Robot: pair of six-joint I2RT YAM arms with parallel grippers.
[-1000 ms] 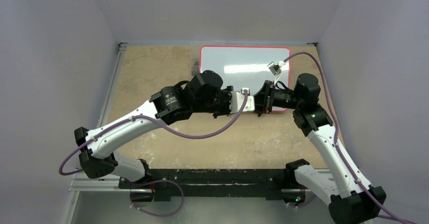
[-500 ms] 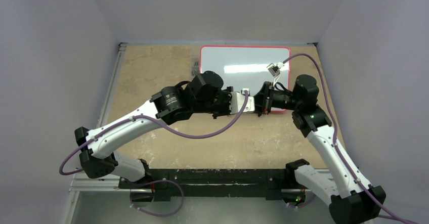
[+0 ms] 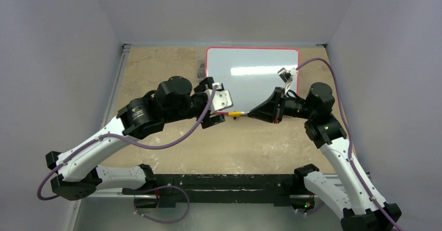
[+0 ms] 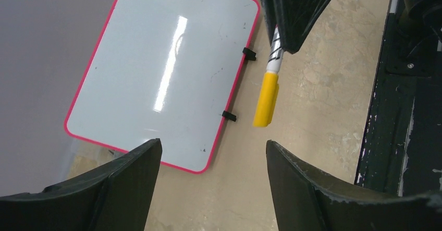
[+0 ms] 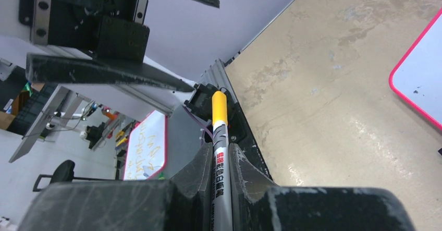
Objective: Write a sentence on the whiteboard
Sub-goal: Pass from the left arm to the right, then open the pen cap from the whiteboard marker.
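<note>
The whiteboard (image 3: pixel 253 69) lies flat at the back of the table, red-framed, with two black feet on its near edge (image 4: pixel 161 69). Its face is blank and no sentence shows on it. My right gripper (image 3: pixel 249 114) is shut on a silver marker (image 5: pixel 219 142) whose yellow cap (image 4: pixel 266 99) points left, just off the board's near edge. My left gripper (image 3: pixel 212 103) stands open a short way left of the cap. Its fingers (image 4: pixel 130 184) are wide apart with nothing between them.
A small dark item (image 3: pixel 200 69) lies by the board's left edge. A black rail (image 3: pixel 219 181) runs along the table's near edge, and grey walls close in both sides. Beyond the table, another board with yellow writing (image 5: pixel 146 147) shows in the right wrist view.
My left gripper has opened and drawn back to the left, away from the marker. The right gripper stays shut on the marker, now with its capped end showing.
</note>
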